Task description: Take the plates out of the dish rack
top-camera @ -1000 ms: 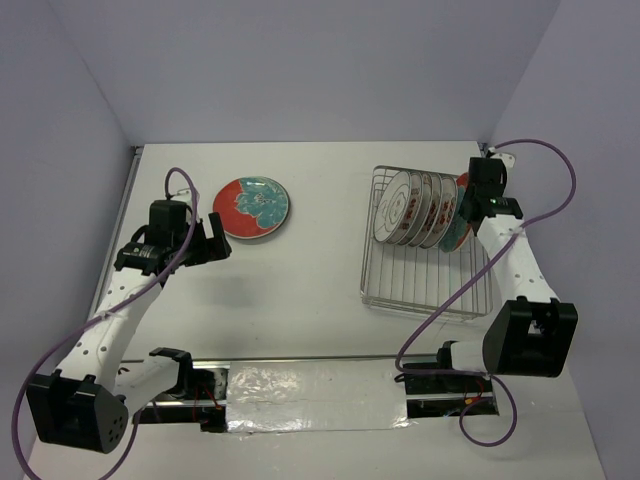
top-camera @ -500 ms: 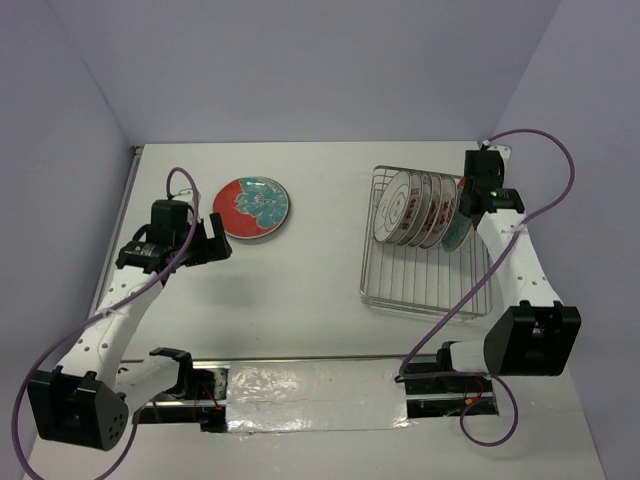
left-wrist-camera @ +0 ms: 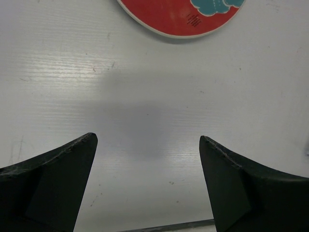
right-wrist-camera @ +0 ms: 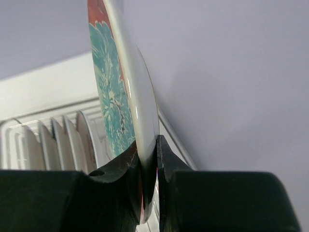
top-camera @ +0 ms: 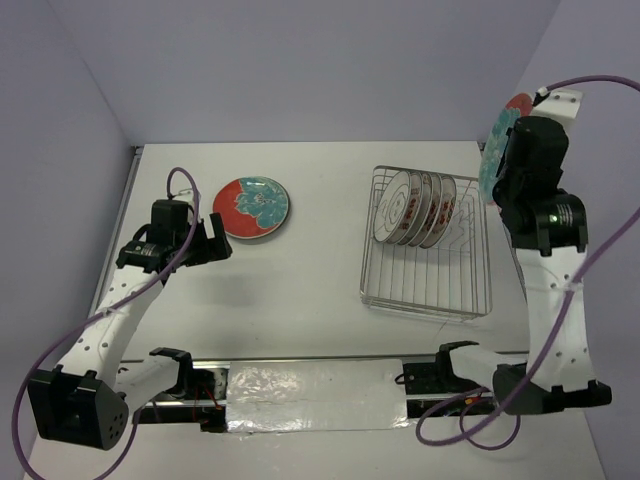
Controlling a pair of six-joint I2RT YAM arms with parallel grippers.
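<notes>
My right gripper (top-camera: 508,152) is shut on the rim of a red plate with teal flowers (top-camera: 495,150), held on edge high above the right end of the dish rack (top-camera: 420,285). In the right wrist view the fingers (right-wrist-camera: 166,159) clamp that plate (right-wrist-camera: 113,92) from both sides. Several white plates with red marks (top-camera: 410,208) stand upright in the rack and show again below the held plate (right-wrist-camera: 48,142). Another red plate with teal flowers (top-camera: 252,208) lies flat at the table's back left. My left gripper (top-camera: 218,240) hovers open just in front of it (left-wrist-camera: 147,139), with the plate's edge (left-wrist-camera: 169,21) beyond its fingertips.
The rack's front half holds only bare wire. The purple side wall (top-camera: 590,120) stands close behind the raised right arm. A foil-covered strip (top-camera: 315,395) runs along the near edge between the arm bases.
The right gripper closed on the red and teal plate at the rack's right end and lifted it up and out of the rack. The left arm has not moved.
</notes>
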